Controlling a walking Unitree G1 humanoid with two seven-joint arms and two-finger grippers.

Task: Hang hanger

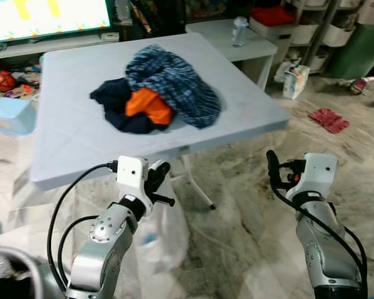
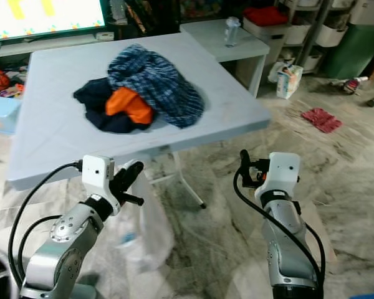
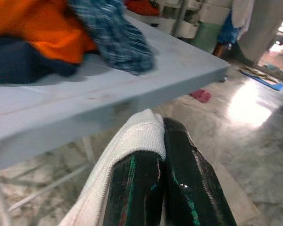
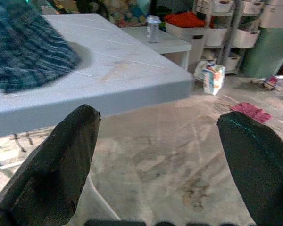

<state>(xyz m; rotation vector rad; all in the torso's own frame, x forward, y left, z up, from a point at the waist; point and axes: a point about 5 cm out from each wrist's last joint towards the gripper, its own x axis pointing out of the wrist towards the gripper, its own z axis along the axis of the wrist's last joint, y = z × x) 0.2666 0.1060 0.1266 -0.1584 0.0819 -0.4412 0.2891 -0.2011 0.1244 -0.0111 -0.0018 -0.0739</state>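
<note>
Hanger position hard to tell, perhaps hidden in soft white cloth [image 3: 140, 134] clamped between left gripper [image 3: 164, 129] jaws, below pale-blue square plastic counter [image 1: 68, 143]. Right gripper [image 4: 158, 117] jaws apart, empty. Probably light, stiff; best gripped near hook.

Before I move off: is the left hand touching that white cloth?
Touching. The left wrist view shows the left hand shut on the white cloth.

We have two silver metal arms, each ending in a white boxy wrist block. Black cables loop from the blocks back along our forearms. Our left gripper [image 1: 159, 177] and right gripper [image 1: 273, 163] carry long black fingers [image 4: 56, 160], glossy with faint green glints, and round joint caps show at our elbows.
</note>
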